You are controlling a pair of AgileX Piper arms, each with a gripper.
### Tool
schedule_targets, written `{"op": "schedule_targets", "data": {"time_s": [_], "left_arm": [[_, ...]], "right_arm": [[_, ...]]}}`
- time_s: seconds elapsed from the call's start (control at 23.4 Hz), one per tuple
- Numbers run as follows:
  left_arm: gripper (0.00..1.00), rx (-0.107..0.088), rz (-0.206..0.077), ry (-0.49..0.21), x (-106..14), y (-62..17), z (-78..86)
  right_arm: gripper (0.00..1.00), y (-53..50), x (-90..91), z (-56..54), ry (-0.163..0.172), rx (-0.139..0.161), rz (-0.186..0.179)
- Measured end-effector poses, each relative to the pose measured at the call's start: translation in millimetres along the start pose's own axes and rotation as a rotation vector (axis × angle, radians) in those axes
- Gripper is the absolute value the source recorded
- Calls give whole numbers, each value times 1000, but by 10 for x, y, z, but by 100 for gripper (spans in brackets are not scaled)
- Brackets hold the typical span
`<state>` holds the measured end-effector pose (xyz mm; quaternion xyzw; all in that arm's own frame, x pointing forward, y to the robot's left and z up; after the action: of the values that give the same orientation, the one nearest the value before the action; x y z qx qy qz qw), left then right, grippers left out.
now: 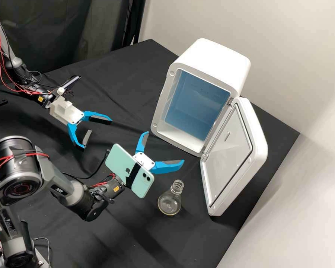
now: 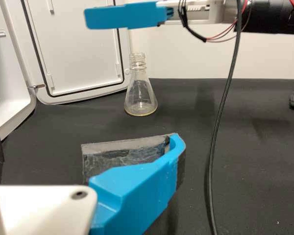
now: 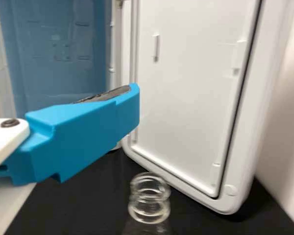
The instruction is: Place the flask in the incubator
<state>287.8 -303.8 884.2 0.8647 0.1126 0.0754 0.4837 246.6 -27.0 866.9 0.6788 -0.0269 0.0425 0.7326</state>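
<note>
The right gripper [image 1: 163, 152] hangs open and empty near the glass Erlenmeyer flask [image 1: 170, 199], which stands upright on the black surface [image 1: 130, 85] beside the incubator's [image 1: 212, 63] open door [image 1: 230, 156]. The left gripper [image 1: 96, 129], also open, sits farther back. Grasping and placing look still to do

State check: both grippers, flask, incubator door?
incubator: door swung wide open, flask not inside.
flask: upright, uncapped, not gripped.
left gripper: fingers open, holding nothing.
right gripper: fingers open, holding nothing.
</note>
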Motion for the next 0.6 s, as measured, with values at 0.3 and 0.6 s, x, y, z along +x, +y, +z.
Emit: {"op": "schedule_targets", "data": {"time_s": [0.3,0.6], "left_arm": [[100,0,0,0,0,0,0],[100,0,0,0,0,0,0]], "right_arm": [[100,140,-158,201,-37,-28,-14],[100,-27,-232,220,19,-180,-156]]}}
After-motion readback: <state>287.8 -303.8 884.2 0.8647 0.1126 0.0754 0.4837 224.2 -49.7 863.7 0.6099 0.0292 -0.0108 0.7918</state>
